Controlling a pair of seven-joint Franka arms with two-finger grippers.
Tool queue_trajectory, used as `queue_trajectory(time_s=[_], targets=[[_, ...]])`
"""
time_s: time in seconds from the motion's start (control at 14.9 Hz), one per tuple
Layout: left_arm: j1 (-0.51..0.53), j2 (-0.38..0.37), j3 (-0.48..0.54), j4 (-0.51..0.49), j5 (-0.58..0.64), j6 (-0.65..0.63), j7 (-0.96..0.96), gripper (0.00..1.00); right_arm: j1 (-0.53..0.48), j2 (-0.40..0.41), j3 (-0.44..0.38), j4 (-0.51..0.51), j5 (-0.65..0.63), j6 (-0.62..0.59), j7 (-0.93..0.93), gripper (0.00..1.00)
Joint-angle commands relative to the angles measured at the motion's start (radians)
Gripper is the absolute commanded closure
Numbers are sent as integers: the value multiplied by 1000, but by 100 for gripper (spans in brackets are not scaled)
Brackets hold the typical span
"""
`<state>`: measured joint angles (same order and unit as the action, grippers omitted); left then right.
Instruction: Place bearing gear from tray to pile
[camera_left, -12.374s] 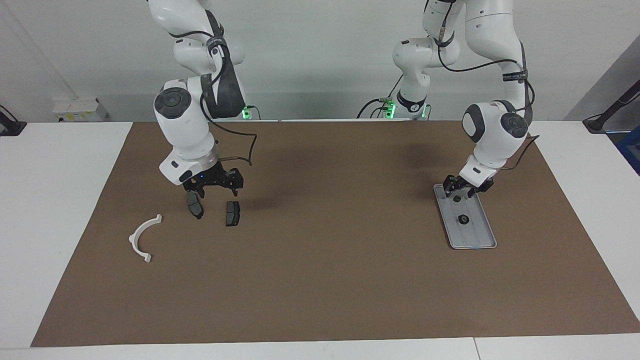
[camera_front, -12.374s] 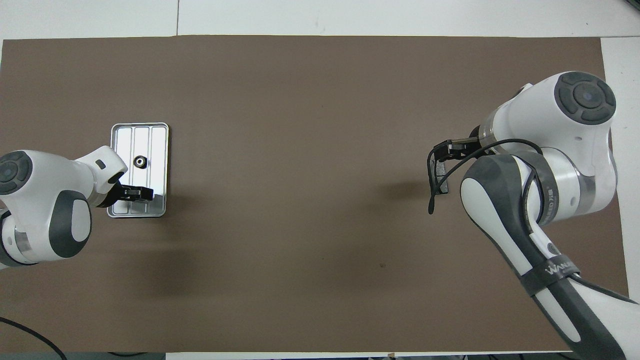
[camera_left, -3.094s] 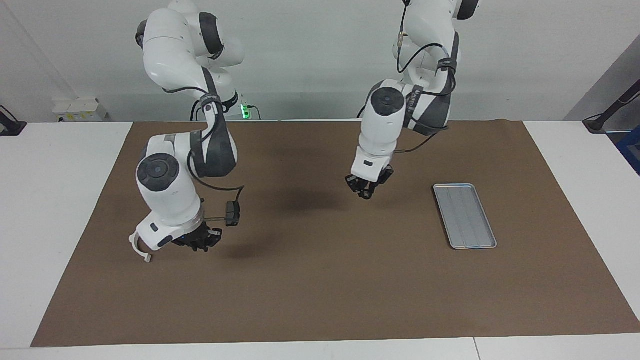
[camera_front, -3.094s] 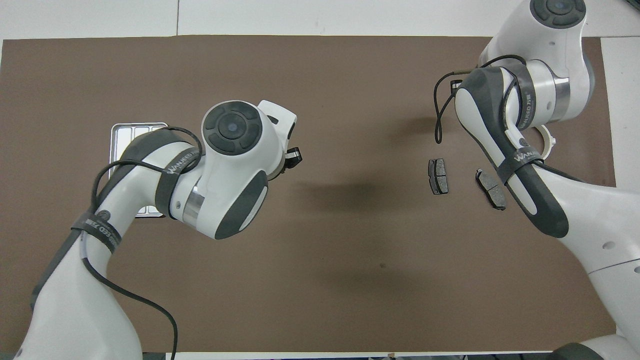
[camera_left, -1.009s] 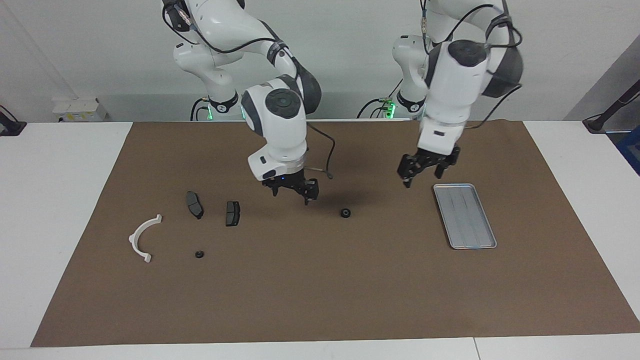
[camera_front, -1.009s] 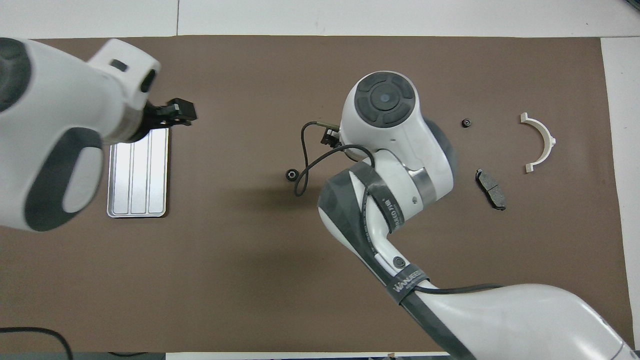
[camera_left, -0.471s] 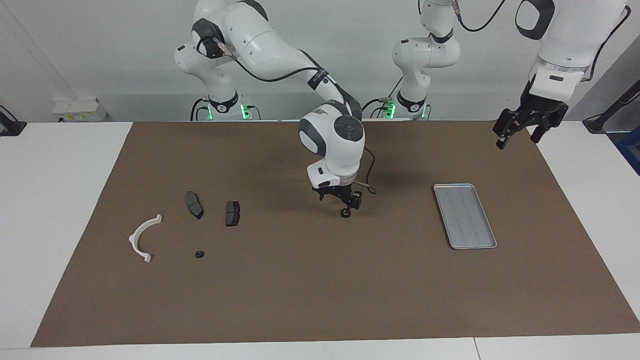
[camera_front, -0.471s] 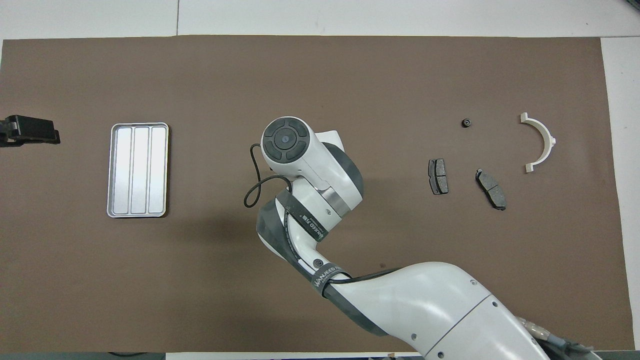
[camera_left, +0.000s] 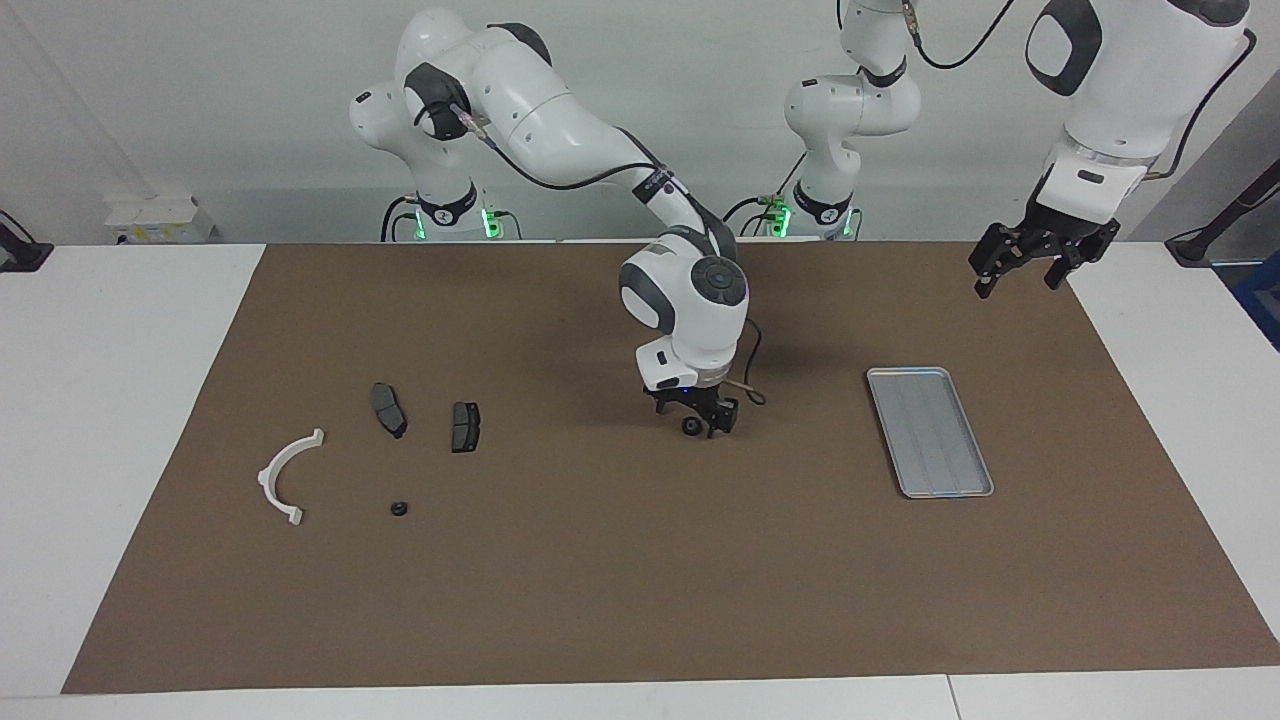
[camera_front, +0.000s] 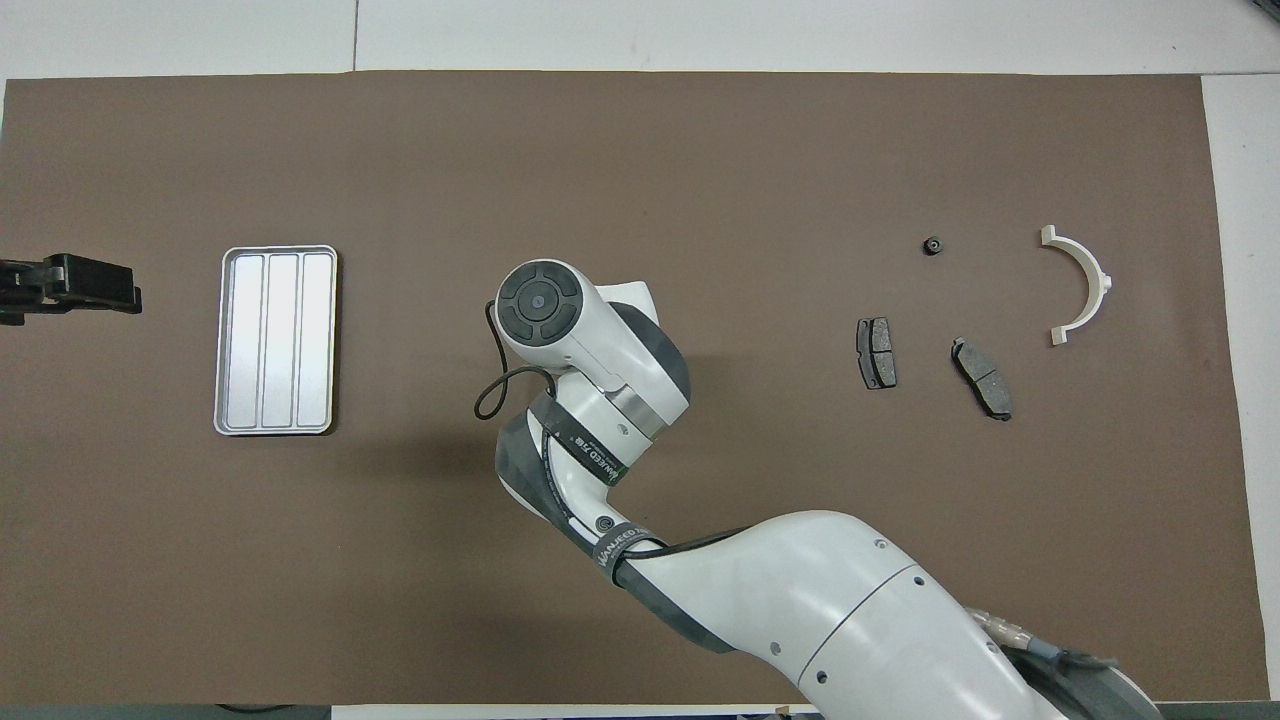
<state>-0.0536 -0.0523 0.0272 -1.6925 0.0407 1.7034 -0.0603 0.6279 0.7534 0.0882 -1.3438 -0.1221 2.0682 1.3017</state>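
One small black bearing gear (camera_left: 690, 427) lies on the brown mat mid-table, between the tray and the pile. My right gripper (camera_left: 697, 417) is down at the mat, open, its fingers on either side of this gear; in the overhead view the right arm hides both. A second bearing gear (camera_left: 399, 508) (camera_front: 932, 244) lies in the pile beside two dark brake pads (camera_left: 390, 410) (camera_left: 465, 426) and the white curved bracket (camera_left: 288, 475). The silver tray (camera_left: 930, 430) (camera_front: 278, 340) holds nothing. My left gripper (camera_left: 1015, 275) (camera_front: 100, 285) hangs open, high over the mat's edge at the left arm's end.
The brown mat (camera_left: 640, 580) covers most of the white table. The right arm's forearm and elbow stretch over the middle of the mat toward its base.
The right gripper has swung from near the pile to the mid-table gear and lowered around it. The left gripper has lifted away from the tray and drifted slightly back.
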Motion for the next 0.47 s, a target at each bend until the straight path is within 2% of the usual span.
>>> queue_trajectory(time_s=[0.0, 0.07, 0.13, 0.2, 0.27, 0.34, 0.4], targets=[[6, 14, -3, 28, -13, -36, 17, 0, 4, 20, -4, 26, -27, 7, 27, 4], [6, 14, -3, 30, -13, -41, 17, 0, 4, 20, -4, 26, -25, 3, 27, 13], [4, 14, -3, 27, -15, -39, 17, 0, 3, 20, -4, 26, -25, 1, 31, 28], [4, 12, -3, 22, -15, -39, 17, 0, 3, 20, -4, 26, -22, 0, 37, 52], [3, 11, -3, 17, -15, -44, 17, 0, 1, 20, -2, 26, -22, 0, 42, 70], [1, 8, -3, 16, -15, -65, 17, 0, 1, 20, -4, 26, -21, 6, 42, 88], [1, 6, -3, 13, -15, -88, 19, 0, 1, 20, -2, 26, -19, 9, 42, 100]])
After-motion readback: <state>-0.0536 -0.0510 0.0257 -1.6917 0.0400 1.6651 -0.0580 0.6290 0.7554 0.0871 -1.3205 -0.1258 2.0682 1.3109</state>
